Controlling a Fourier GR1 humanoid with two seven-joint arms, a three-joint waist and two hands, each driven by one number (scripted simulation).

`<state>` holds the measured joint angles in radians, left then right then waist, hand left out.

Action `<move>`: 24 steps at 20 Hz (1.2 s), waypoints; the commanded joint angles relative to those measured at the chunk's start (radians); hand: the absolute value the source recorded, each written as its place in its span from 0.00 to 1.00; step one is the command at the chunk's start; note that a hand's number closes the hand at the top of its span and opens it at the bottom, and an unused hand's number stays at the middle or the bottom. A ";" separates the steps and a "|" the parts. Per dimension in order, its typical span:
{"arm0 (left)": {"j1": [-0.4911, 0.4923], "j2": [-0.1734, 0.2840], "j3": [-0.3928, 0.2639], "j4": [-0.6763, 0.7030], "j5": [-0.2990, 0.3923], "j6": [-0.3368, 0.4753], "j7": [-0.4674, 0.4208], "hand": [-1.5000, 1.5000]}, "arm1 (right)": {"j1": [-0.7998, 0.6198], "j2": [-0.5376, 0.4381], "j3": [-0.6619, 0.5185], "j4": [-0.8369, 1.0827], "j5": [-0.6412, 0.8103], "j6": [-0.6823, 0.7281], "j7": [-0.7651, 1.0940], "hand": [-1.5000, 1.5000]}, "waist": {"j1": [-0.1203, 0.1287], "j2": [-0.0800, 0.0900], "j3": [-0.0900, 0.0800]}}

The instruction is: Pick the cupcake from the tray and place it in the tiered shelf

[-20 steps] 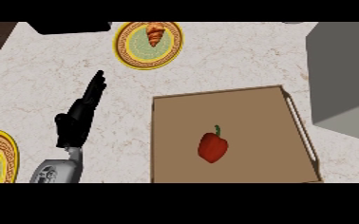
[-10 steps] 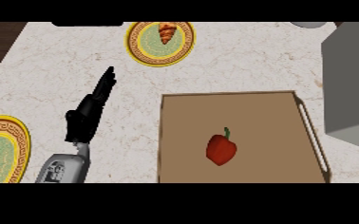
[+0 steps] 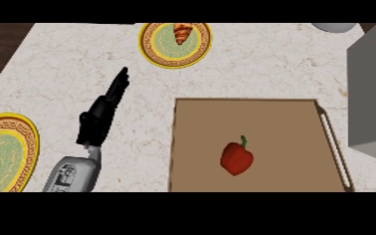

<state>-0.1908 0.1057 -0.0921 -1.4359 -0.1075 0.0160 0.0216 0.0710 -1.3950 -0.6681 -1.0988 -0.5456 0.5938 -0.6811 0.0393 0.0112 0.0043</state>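
A brown tray [image 3: 286, 124] lies on the counter at the lower right. On it sits a red bell pepper [image 3: 236, 159] with a green stem; no cupcake shows on the tray. My left hand [image 3: 102, 113] is at the left, fingers straight and pointing up and slightly right, holding nothing, well left of the tray. A grey box-like structure [image 3: 363, 94], possibly the shelf, is cut off at the right edge. My right hand is out of view.
A yellow-rimmed plate [image 3: 167, 51] at the top centre holds a croissant-like pastry [image 3: 181, 32]. Another yellow-rimmed plate [image 3: 15, 152] is cut off at the left edge. A pale round object [image 3: 334, 26] peeks in at the top right.
The whole scene has shifted right in the view. The left hand keeps the same straight-fingered pose; the pepper stays on the tray.
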 commanded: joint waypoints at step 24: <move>-0.011 -0.018 -0.013 -0.035 -0.015 -0.002 0.034 0.50 | -0.516 0.174 0.403 0.181 -0.012 0.113 -0.066 1.00 | 0.028 0.000 -0.002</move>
<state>-0.2136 0.0962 -0.0930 -1.4281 -0.1159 0.0064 0.0273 -0.3572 -1.2378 -0.3050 -0.9884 -0.5575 0.5482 -0.6709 0.0645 0.0135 0.0021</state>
